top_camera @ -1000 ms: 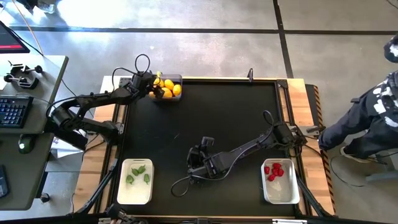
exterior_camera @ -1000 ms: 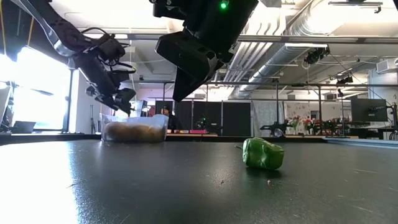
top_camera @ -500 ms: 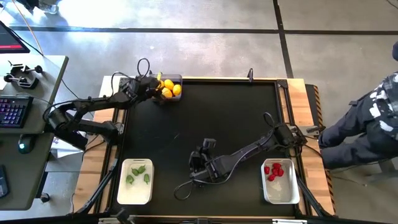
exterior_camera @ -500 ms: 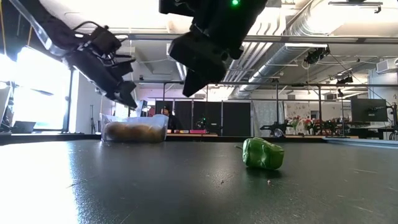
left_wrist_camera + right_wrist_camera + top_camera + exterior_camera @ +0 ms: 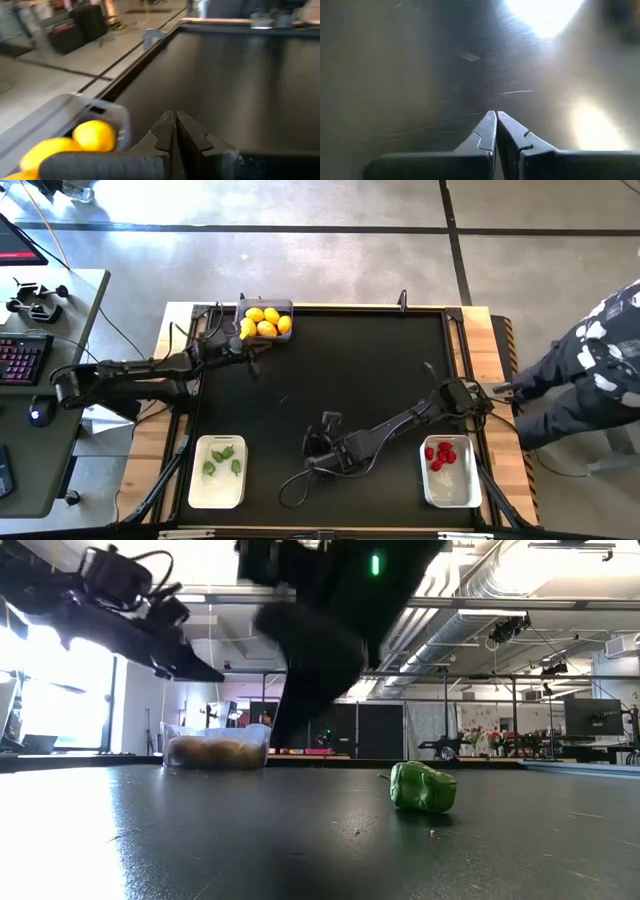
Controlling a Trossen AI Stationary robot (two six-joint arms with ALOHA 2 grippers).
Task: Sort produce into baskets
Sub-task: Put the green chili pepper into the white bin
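Note:
A dark grey basket (image 5: 266,322) at the table's far left holds several yellow fruits (image 5: 94,135). My left gripper (image 5: 256,364) hangs shut and empty just on the near side of that basket, almost level (image 5: 214,674). A white basket (image 5: 217,471) with green pieces stands near left. Another white basket (image 5: 450,473) with red pieces stands near right. A green piece (image 5: 422,787) lies loose on the table; in the high view my right arm hides it. My right gripper (image 5: 311,452) is shut and empty above bare table near the middle of the near side.
The black table top (image 5: 350,360) lies bare between the baskets. A person's dark patterned sleeve (image 5: 600,365) shows past the table's right edge. A desk with a keyboard (image 5: 22,362) stands off the table's left side.
My left gripper has drawn back from above the grey basket toward the table's near edge, tipped from pointing down to almost level, and shut. My right gripper has sunk a little toward the table and shut. The green piece has not moved.

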